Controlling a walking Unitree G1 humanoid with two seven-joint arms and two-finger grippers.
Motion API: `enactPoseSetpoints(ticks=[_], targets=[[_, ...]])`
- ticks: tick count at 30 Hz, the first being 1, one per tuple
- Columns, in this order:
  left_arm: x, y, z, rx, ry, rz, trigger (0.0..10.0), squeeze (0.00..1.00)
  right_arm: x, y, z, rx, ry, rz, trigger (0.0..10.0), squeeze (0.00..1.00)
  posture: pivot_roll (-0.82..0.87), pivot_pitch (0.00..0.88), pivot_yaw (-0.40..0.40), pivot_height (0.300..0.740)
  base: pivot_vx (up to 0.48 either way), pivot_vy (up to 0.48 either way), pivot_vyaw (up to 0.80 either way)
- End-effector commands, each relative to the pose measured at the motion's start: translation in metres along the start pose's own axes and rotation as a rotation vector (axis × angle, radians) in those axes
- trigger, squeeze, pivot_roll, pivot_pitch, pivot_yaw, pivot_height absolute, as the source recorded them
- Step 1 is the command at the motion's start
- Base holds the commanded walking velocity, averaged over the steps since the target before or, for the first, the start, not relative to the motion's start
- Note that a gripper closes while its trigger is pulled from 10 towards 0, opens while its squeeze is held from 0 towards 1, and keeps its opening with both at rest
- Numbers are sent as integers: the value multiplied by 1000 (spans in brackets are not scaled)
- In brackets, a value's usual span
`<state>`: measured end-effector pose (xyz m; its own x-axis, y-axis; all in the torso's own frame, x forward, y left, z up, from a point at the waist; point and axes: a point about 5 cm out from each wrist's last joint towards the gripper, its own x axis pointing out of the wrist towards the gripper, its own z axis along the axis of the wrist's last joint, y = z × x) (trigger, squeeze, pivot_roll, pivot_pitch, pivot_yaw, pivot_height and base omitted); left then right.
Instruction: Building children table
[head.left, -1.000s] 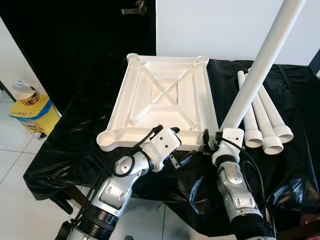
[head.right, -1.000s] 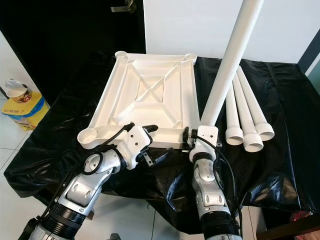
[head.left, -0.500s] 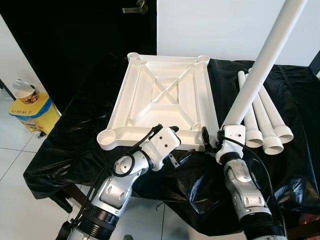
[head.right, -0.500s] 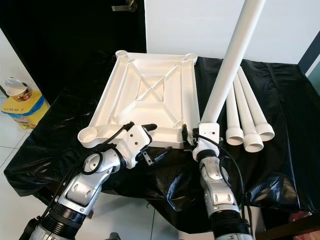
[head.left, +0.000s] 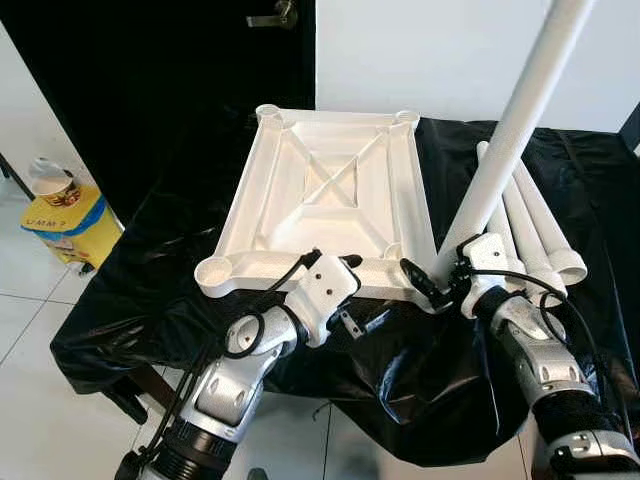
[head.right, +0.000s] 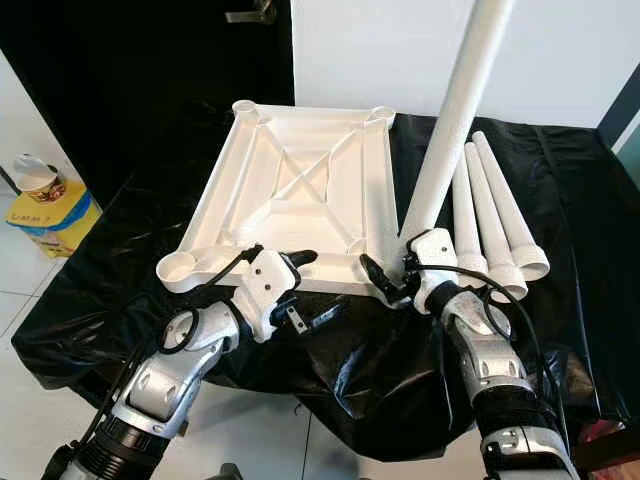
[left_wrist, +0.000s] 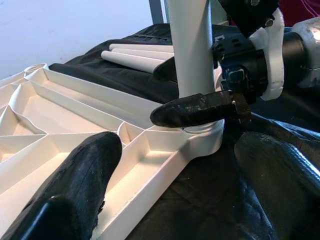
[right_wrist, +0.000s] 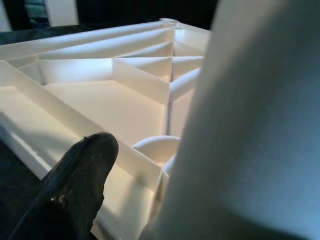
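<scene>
Tabletop (head.left: 330, 190) lies upside down on the black-draped table (head.left: 150, 270), one leg (head.left: 510, 130) now standing in its near right corner socket. Right tool (head.left: 440, 285), open around that leg, has swung outward; left tool (head.left: 345, 290) hovers open at the near edge. Three legs (head.left: 540, 230) wait beside.

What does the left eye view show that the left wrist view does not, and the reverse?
Left eye view alone: the door handle, a yellow bag on the floor, and the whole upturned tabletop.

Left wrist view alone: a close look at the right end effector open around the upright leg just above the corner socket.

Both: the spare legs lying on the black cover.
</scene>
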<state>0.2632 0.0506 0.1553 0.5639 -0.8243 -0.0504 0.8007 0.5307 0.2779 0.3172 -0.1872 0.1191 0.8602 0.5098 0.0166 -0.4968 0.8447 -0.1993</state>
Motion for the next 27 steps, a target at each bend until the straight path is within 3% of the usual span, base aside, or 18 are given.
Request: enactPoseSetpoints(ticks=[1,3,15,16,17,18,21,27], targets=[[0,-2,0,-3,10,-30,10000,0,1,1,-3,2,9,39,10000,0,54,12,-34,740,0,0,0],[-1,-1,0,-5,12,-29,10000,0,1,0,-5,7,9,54,0,0,57,11,-36,740,0,0,0],[-1,-1,0,-9,14,-23,10000,0,-1,-2,-17,35,60,13,0,0,48,8,-35,740,0,0,0],[0,-1,1,-13,10,-24,10000,0,-1,-1,-19,39,57,-3,8196,0,44,6,-34,740,0,0,0],[0,-1,2,-15,7,-25,10000,0,-1,-1,-20,41,56,-13,8196,0,43,5,-34,740,0,0,0],[1,-1,2,-14,3,-27,10000,0,1,3,-21,68,53,-60,10000,0,34,2,-31,740,0,0,0],[2,-1,2,-13,4,-28,10000,0,2,4,-21,76,50,-77,10000,0,34,2,-31,740,0,0,0],[3,0,0,-15,11,-27,10000,0,3,8,-27,70,108,-279,10000,0,25,0,-31,740,0,0,0]])
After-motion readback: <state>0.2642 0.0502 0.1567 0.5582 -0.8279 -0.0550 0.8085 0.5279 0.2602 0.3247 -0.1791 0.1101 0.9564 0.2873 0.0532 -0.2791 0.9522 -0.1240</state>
